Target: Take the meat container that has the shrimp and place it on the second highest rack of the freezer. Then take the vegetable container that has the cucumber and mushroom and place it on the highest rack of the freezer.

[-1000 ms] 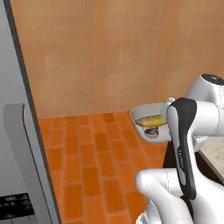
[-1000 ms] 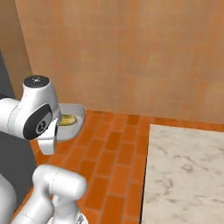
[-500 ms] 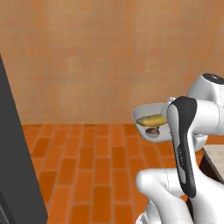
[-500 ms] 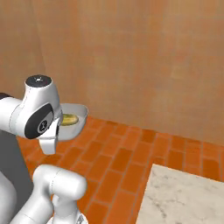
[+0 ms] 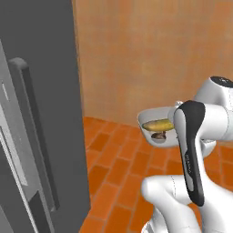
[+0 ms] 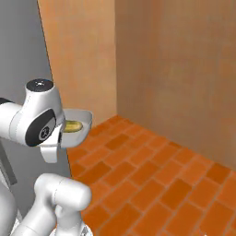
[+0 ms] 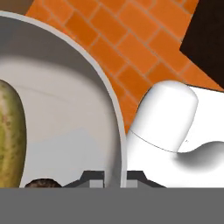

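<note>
Smooth matt grey metal bowl (image 7: 65, 122)

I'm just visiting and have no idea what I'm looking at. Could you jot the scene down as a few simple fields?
Held item: vegetable container, a grey bowl carried above the floor
Contents: cucumber and mushroom
Gripper: gripper shut on the bowl's rim
Nearby appliance: freezer, tall and grey, at the left of the left base view
Floor: orange brick floor
Progress: bowl not yet in the freezer
</note>
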